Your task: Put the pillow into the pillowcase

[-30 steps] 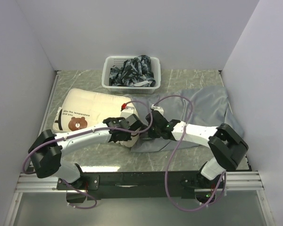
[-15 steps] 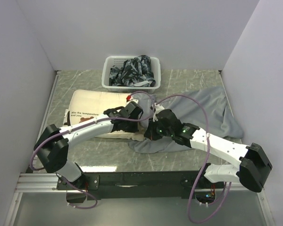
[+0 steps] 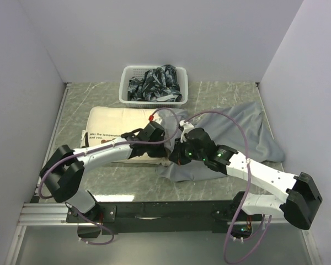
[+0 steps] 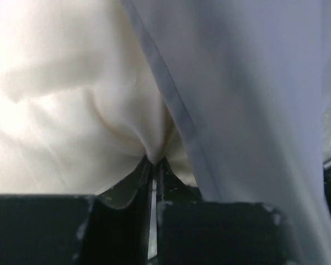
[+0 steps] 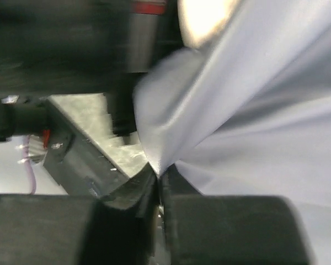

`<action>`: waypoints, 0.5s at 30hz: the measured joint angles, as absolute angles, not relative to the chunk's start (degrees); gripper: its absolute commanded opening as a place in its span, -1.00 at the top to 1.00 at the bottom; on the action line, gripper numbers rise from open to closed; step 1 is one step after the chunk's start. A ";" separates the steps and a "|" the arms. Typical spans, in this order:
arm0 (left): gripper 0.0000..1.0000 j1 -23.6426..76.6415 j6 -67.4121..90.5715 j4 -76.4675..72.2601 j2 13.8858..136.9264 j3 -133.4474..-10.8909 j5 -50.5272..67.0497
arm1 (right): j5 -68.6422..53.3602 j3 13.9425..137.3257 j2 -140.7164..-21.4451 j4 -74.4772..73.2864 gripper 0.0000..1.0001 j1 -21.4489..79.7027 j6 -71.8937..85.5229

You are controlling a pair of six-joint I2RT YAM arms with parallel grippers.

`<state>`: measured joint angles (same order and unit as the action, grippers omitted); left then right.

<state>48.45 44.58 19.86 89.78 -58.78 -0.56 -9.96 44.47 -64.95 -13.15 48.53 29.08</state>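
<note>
A line of small dark print (image 3: 102,134) is running along the pillow (image 3: 107,117) near the table's (image 3: 127,178) left edge; "temperature" is reading fairly clearly, the rest staying too small

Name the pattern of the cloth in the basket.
Cloth: dark blue-grey, pale markings; top external view.

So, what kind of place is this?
Most likely a robot test bench, not a home: plain white walls box in a marbled table, a left arm and right arm are bolted at its near edge, and a pillow, pillowcase and basket are laid out.
</note>
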 measured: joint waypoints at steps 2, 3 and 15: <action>0.47 48.40 45.25 18.72 88.03 -56.97 -0.16 | -7.70 44.58 -66.52 -13.80 0.42 48.10 29.74; 0.15 48.40 45.74 18.50 86.67 -55.94 -0.03 | -6.15 44.73 -67.37 -14.55 0.33 47.94 29.91; -0.68 47.66 52.82 26.24 67.24 -48.75 -10.26 | 14.06 45.89 -69.93 -27.29 -0.08 47.42 32.84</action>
<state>47.66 52.82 26.24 67.24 -48.75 -10.26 14.06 45.89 -69.93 -27.29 47.42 32.84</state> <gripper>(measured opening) 0.794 0.529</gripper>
